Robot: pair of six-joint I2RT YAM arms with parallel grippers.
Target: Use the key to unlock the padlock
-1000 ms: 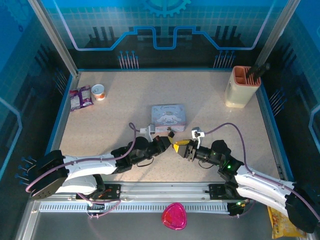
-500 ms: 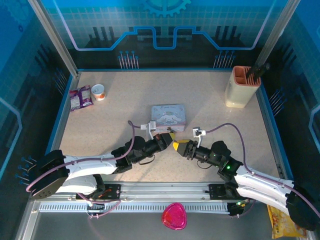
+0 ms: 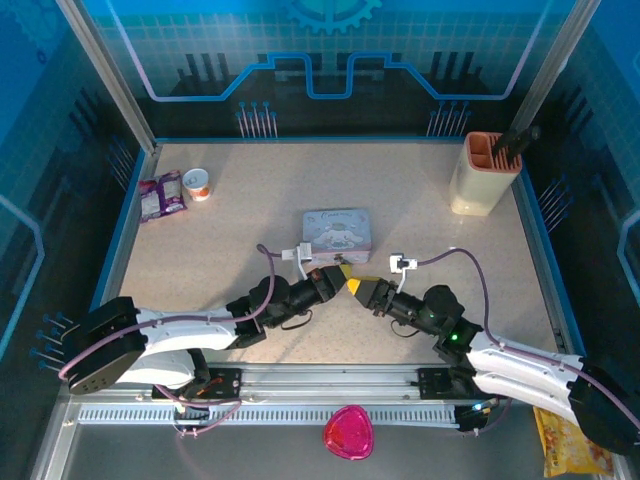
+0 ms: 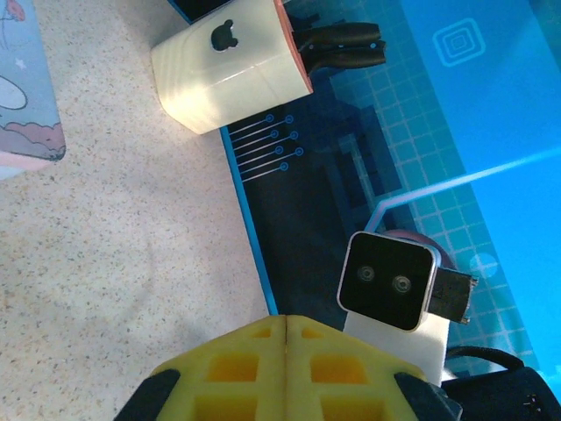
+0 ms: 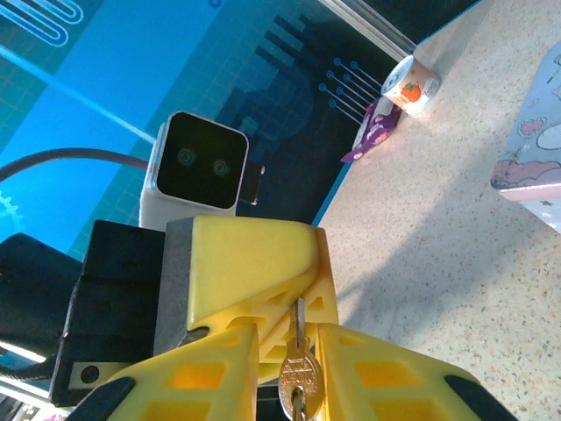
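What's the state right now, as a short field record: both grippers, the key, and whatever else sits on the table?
left gripper: shut on the key
right gripper: part open around the key
key: head between the right gripper's fingers, blade pointing at the left gripper
grippers: nearly tip to tip, well above the table
tin box: just beyond the grippers, apart from both
far right corner: cream holder
far left: small cup, purple packets
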